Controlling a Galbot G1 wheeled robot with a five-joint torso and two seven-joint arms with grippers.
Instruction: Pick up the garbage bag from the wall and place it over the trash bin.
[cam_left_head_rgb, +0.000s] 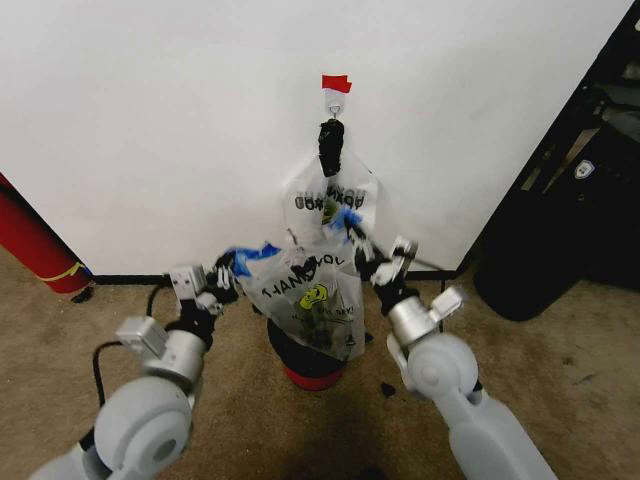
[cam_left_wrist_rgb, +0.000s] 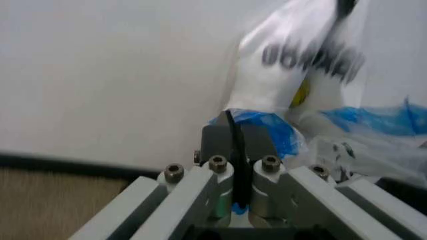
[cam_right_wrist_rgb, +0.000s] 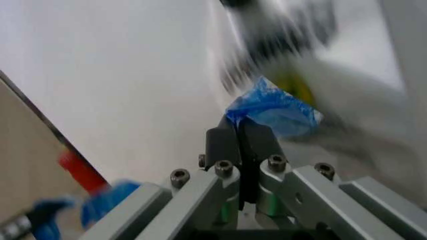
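Note:
The garbage bag (cam_left_head_rgb: 305, 295), thin clear plastic with "THANK YOU" lettering and a yellow smiley, is stretched between my two grippers just above the trash bin (cam_left_head_rgb: 312, 377), a small black basket with a red bottom rim. My left gripper (cam_left_head_rgb: 232, 268) is shut on a blue patch at the bag's left edge; in the left wrist view the gripper (cam_left_wrist_rgb: 235, 137) pinches the blue plastic (cam_left_wrist_rgb: 270, 127). My right gripper (cam_left_head_rgb: 362, 250) is shut on the blue patch at the right edge, and in the right wrist view that gripper (cam_right_wrist_rgb: 239, 134) clamps the blue patch (cam_right_wrist_rgb: 277, 110). The bag hides most of the bin.
On the white wall (cam_left_head_rgb: 150, 120), a hook under red tape (cam_left_head_rgb: 336, 84) carries a whitish printed bag tied with black (cam_left_head_rgb: 330, 190), right behind the held bag. A red object (cam_left_head_rgb: 30, 245) leans at the left. A tall black object (cam_left_head_rgb: 540, 260) stands at the right on the carpet.

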